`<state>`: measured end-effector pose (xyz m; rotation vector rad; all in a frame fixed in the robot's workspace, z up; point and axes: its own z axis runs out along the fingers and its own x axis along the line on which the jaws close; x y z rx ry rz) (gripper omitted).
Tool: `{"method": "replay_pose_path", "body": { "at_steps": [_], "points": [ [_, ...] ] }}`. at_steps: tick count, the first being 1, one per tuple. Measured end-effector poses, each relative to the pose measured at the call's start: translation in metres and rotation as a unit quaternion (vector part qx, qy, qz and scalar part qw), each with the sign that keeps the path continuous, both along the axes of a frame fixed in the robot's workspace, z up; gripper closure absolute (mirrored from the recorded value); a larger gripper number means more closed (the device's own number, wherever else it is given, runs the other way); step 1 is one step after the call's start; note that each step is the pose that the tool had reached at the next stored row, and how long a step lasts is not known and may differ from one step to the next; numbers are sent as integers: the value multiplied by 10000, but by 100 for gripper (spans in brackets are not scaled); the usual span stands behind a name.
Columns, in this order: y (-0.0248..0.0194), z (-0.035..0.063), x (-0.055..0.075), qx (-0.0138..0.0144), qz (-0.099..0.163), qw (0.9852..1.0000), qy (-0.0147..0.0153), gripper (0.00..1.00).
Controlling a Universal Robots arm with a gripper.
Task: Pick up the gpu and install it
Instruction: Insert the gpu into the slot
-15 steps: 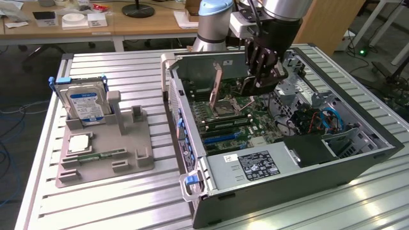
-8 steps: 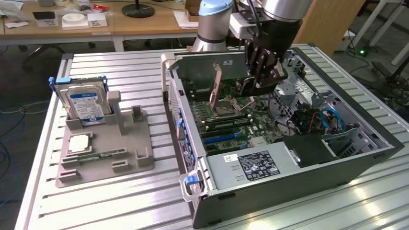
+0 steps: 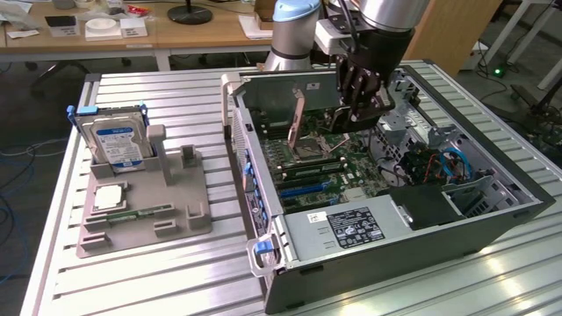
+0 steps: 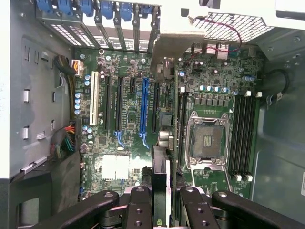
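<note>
A: Inside the open computer case (image 3: 491,217) on the ribbed metal counter (image 3: 158,276), what is the arm doing?

B: The claw (image 3: 362,108) hangs over the motherboard (image 3: 330,164), near the case's far end. It is closed on the gpu (image 3: 303,112), a thin card held on edge with its long bracket running down toward the board.

A: Does the wrist view agree?

B: Yes. There the claw (image 4: 162,200) has its dark fingers (image 4: 138,202) pressed on either side of the card (image 4: 161,176), which is seen edge-on between them.

A: Where does the card sit relative to the slots?

B: It stands above the board, close to the blue expansion slot (image 4: 144,107) and the black ones beside it. I cannot tell whether its edge touches any slot.

A: What else is on the board?

B: The open processor socket (image 4: 207,140) and the memory slots (image 4: 242,138) beyond it.

A: And outside the case?

B: At the exterior view's left, a grey parts holder (image 3: 145,210) lies on the counter. A hard drive with a blue label (image 3: 117,141) stands upright in it, and a processor (image 3: 108,196) and a green memory stick (image 3: 141,214) lie flat on it. A power supply (image 3: 347,227) fills the near end of the case.
</note>
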<state>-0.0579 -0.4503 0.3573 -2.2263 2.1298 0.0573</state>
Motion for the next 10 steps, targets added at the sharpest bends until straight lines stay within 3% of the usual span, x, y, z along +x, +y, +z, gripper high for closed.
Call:
{"method": "replay_pose_path", "body": {
  "at_steps": [10],
  "points": [
    [-4, -30, -13, -1, -1, 10000, -2, 73]
  ]
}}
